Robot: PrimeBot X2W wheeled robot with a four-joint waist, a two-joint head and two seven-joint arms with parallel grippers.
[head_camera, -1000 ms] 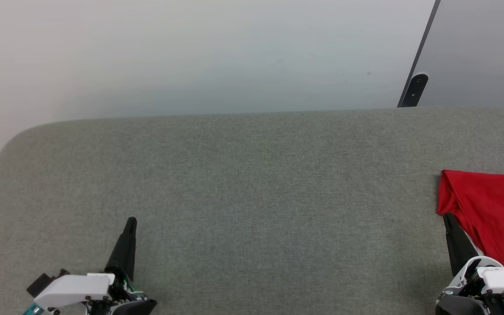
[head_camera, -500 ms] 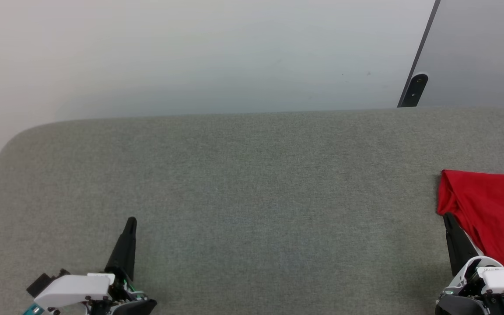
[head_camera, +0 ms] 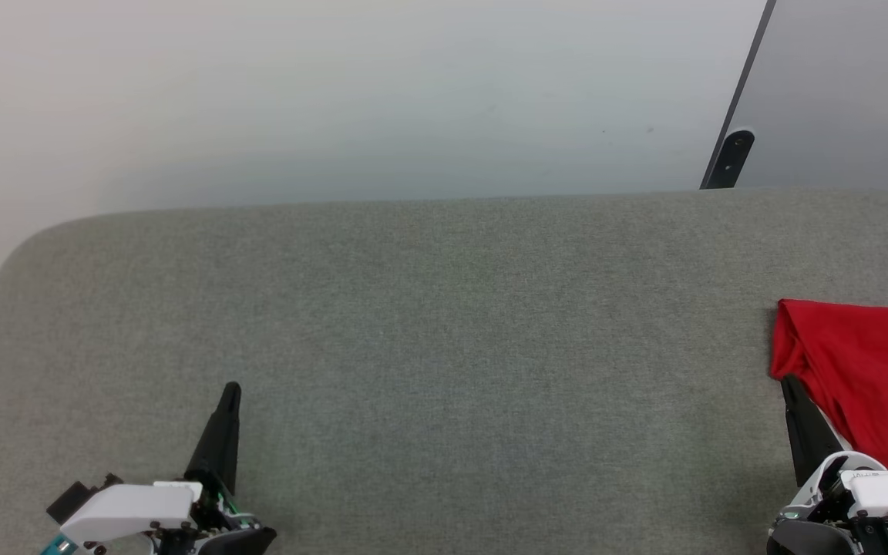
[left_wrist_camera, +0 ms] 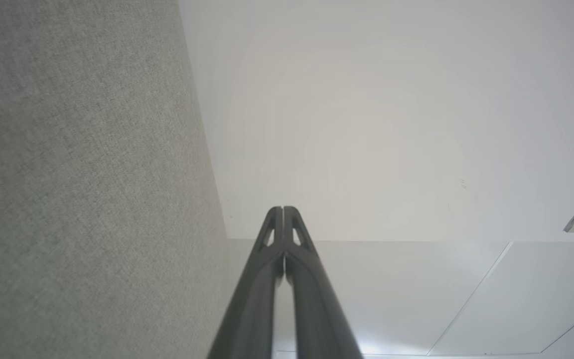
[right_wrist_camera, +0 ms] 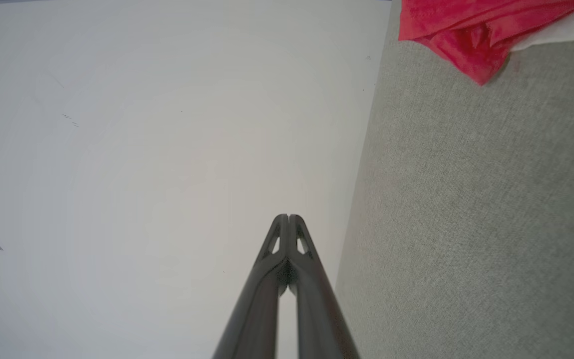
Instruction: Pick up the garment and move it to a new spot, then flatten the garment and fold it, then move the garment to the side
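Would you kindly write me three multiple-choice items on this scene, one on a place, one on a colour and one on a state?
1. Where on the grey surface does the garment lie in the head view? A) far left B) centre C) right edge
2. What colour is most of its visible cloth? A) blue B) red C) black
3. How do the left gripper and right gripper stand? A) both shut B) both open C) one open
Answers: 1 C, the view's right border cuts it off; 2 B, red folds, with a little white; 3 A, each wrist view shows fingertips pressed together.
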